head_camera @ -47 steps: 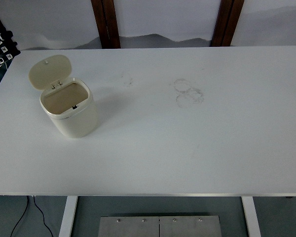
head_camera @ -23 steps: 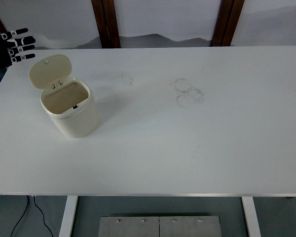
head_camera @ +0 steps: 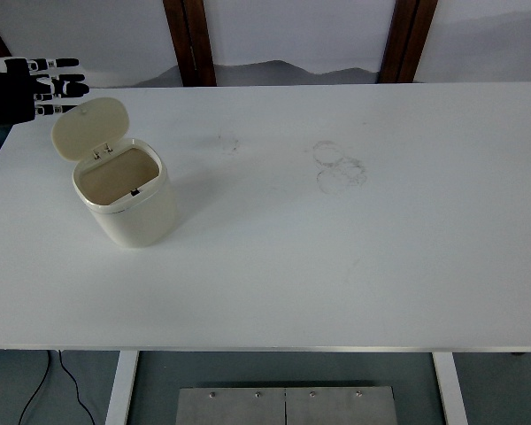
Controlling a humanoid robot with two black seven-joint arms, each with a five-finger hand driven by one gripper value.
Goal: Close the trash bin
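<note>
Head view: a cream trash bin (head_camera: 128,202) stands on the white table (head_camera: 336,266) in the left part of the frame, its hinged lid (head_camera: 89,127) tipped up and back so the inside shows. In the upper left corner the left hand (head_camera: 26,88) hangs over the table's far edge, fingers (head_camera: 66,76) straight and spread, holding nothing, their tips just beside the lid's upper rim. Faint ring stains (head_camera: 338,166) mark the tabletop near the upper centre.

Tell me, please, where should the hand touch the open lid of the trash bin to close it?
Probably the lid by its raised free edge, from behind. It stands hinged at the bin's far rim, and the left hand, fingers spread, hovers behind it, so pushing forward and down should shut it.
</note>
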